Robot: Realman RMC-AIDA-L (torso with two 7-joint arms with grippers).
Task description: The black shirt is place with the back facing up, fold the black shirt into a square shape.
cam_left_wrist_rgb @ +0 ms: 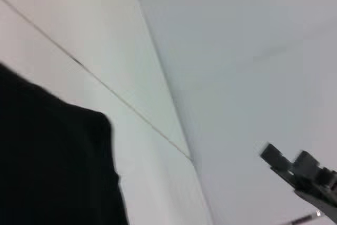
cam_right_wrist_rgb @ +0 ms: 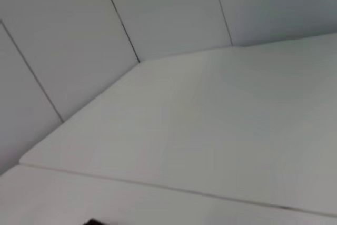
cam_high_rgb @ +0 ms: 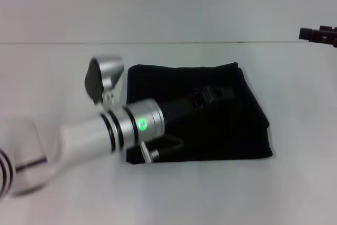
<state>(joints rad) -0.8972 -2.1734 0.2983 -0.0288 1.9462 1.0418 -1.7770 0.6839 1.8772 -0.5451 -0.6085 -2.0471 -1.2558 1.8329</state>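
The black shirt [cam_high_rgb: 231, 125] lies on the white table [cam_high_rgb: 63, 72] folded into a rough square, with no lettering showing. My left arm reaches in from the lower left, and my left gripper [cam_high_rgb: 217, 93] hangs over the middle of the shirt, dark against the dark cloth. A corner of the shirt shows in the left wrist view [cam_left_wrist_rgb: 52, 156]. My right gripper [cam_high_rgb: 318, 34] is moving at the far right edge, well away from the shirt. It also shows in the left wrist view [cam_left_wrist_rgb: 300, 175].
The white table runs back to a pale wall [cam_high_rgb: 168, 3]; a seam in the table top passes just behind the shirt. The right wrist view shows table top [cam_right_wrist_rgb: 210, 130] and wall panels [cam_right_wrist_rgb: 68, 40], with a small dark bit at the bottom edge.
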